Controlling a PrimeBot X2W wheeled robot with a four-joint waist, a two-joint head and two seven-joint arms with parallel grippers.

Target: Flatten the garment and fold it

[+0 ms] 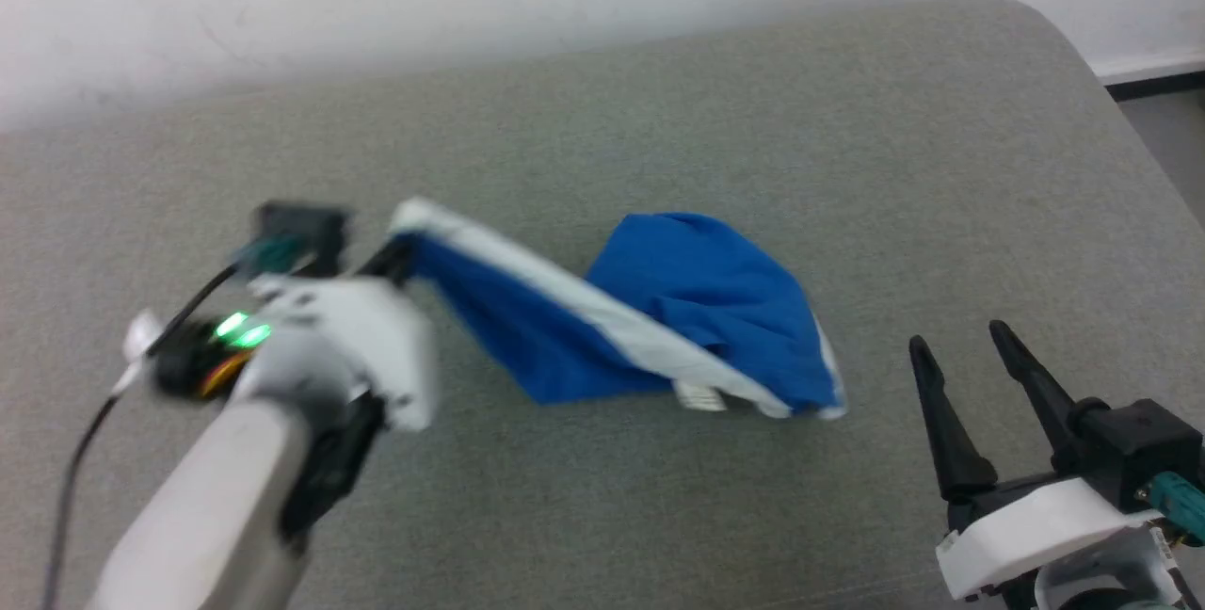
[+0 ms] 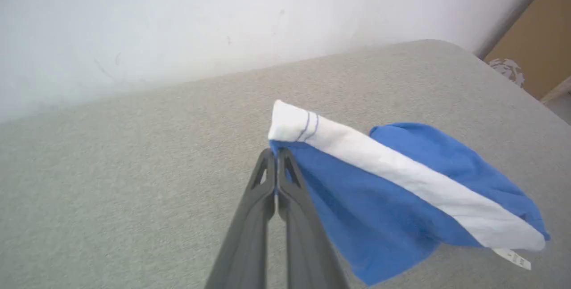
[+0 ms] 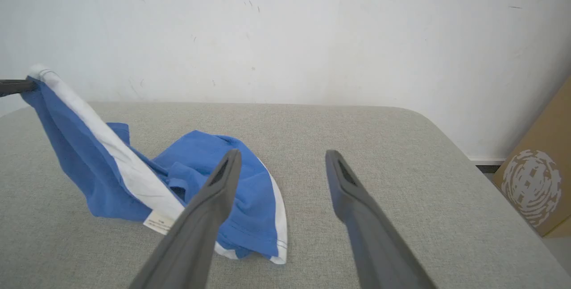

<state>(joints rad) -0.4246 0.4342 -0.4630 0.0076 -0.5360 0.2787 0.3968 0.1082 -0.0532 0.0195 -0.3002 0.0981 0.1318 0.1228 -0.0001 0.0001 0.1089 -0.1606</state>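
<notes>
— What's the right gripper [image 1: 958, 334] doing, lower right of the head view?

— It holds nothing. Its fingers stand spread, well apart from the shorts [image 1: 697, 299].

— And the left gripper [image 2: 276, 151]?

— It's clenched on a corner of the shorts, just under the white band [image 2: 401, 177], and holds that corner up off the grey pad [image 1: 659, 102]. The rest slumps in a heap at centre frame, with the tag [image 1: 698, 395] at its lower edge, down by the pad.

— So the step is spreading it out?

— I'd say so. To do it well, the free gripper should take the far end of that band, low on the heap's right side, and pinch only one layer. Then both should draw apart gently and lay the cloth taut on the bare pad toward the top of the frame. One pinch alone would only drag the bundle.
</notes>
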